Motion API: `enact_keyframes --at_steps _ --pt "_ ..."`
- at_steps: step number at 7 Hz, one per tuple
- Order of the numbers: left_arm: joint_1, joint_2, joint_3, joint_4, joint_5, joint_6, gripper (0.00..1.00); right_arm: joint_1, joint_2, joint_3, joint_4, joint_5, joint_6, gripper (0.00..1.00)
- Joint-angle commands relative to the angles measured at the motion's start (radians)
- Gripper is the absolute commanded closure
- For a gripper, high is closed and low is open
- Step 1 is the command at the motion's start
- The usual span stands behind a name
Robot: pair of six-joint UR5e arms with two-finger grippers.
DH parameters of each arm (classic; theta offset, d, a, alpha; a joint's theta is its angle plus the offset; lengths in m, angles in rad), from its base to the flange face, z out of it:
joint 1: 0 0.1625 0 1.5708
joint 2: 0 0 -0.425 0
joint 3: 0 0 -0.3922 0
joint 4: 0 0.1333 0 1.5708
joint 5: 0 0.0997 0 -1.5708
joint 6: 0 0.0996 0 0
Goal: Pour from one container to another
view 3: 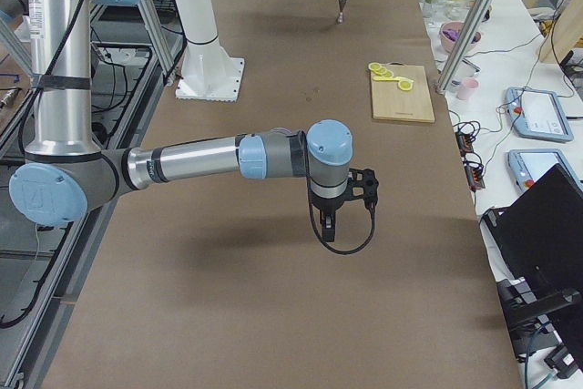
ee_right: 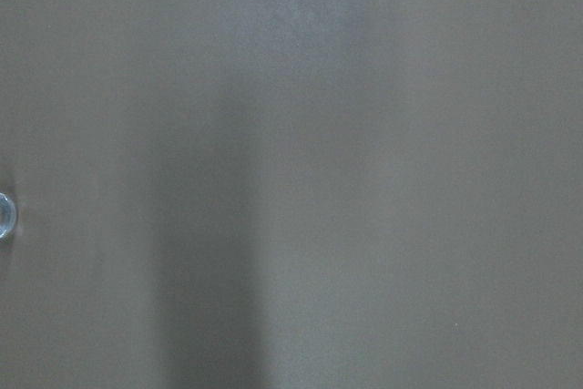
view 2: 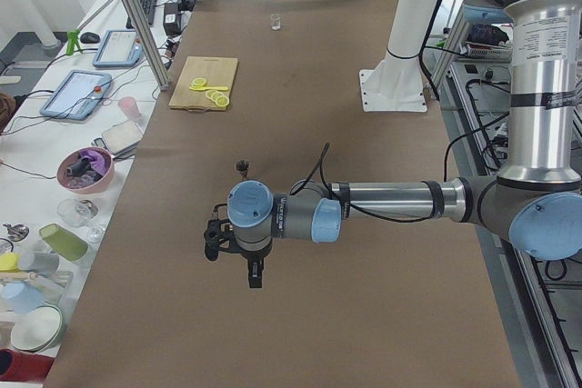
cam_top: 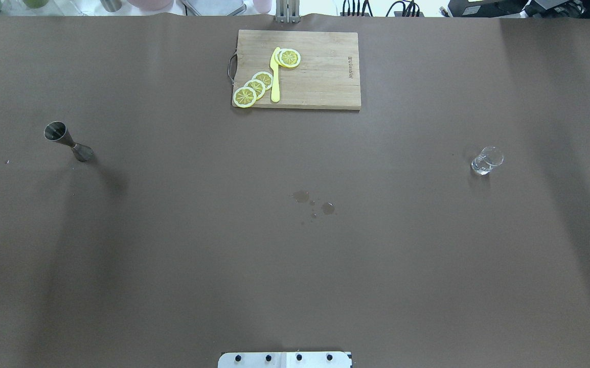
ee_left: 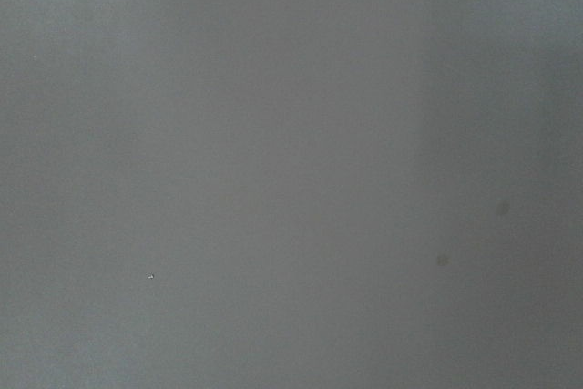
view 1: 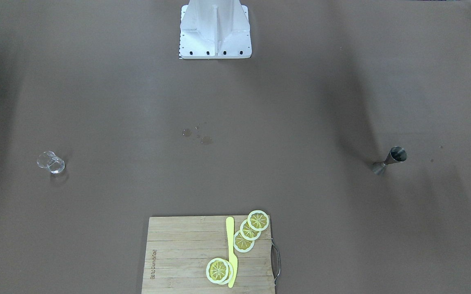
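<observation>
Shiny hourglass-shaped steel jigger stood at 9 o'clock on the matte brown table, small clear glass cup at 3. Couldn't tell if the left gripper or right gripper was apart or together.

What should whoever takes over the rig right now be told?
Left gripper: hangs over the table; open or shut cannot be told.
Right gripper: hangs over the table; cannot be told either.
Jigger: upright on the robot's left side, standing free.
Glass: upright on its right side, standing free, far from the jigger.
Droplets lie mid-table. The board with lemon slices and a knife sits at the far edge.
Done: nothing grasped yet.
Left: pick up one container, carry it to the other, pour.
</observation>
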Motion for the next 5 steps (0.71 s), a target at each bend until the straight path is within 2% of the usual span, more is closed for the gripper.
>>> enact_keyframes --at_steps 1,2,4,5 --pt "0.000 0.000 0.006 -0.001 0.000 0.000 0.01 -0.001 0.000 0.009 -0.002 0.003 -0.009 0.00" --pt "0.000 0.000 0.006 -0.001 0.000 0.000 0.01 -0.006 0.001 0.012 0.008 0.014 -0.020 0.00" --pt "0.000 0.000 0.007 -0.002 0.001 0.002 0.01 -0.008 -0.058 0.003 0.156 0.052 -0.101 0.00" --pt "0.000 0.000 0.009 -0.002 0.001 0.002 0.01 -0.008 -0.075 -0.040 0.208 0.106 -0.109 0.00"
